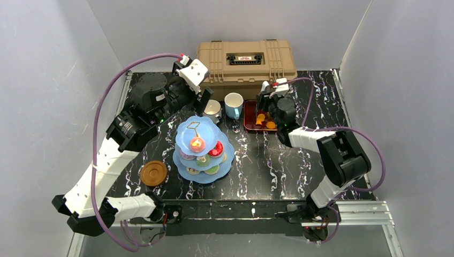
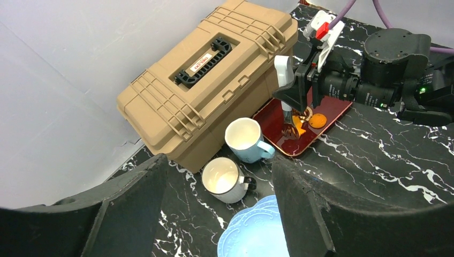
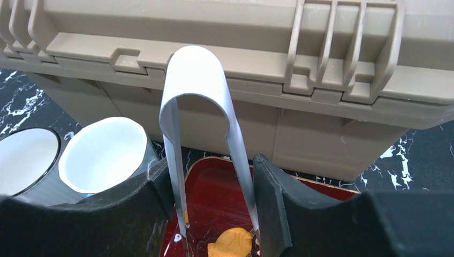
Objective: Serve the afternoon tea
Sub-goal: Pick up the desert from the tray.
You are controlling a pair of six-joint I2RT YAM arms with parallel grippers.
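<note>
The light-blue three-tier cake stand [image 1: 203,144] stands mid-table with small colourful cakes on its tiers; its top plate [image 2: 257,235] shows below my left gripper. A white mug [image 1: 213,110] [image 2: 225,179] and a light-blue mug [image 1: 233,104] [image 2: 247,140] stand side by side before the toolbox. My left gripper [image 1: 205,103] [image 2: 219,166] hovers open above the white mug, holding nothing. My right gripper [image 1: 266,107] [image 3: 211,166] is part open around metal tongs [image 3: 195,69], held over the dark-red tray [image 3: 214,187]. An orange fish-shaped cake [image 3: 233,243] lies between the spread tong tips. A brown saucer [image 1: 154,173] sits front left.
A tan plastic toolbox [image 1: 246,61] [image 2: 203,80] [image 3: 241,53] stands closed along the back edge, close behind the mugs and tray [image 1: 250,120]. Other orange cakes [image 2: 318,120] lie on the tray. Grey walls enclose the table on three sides.
</note>
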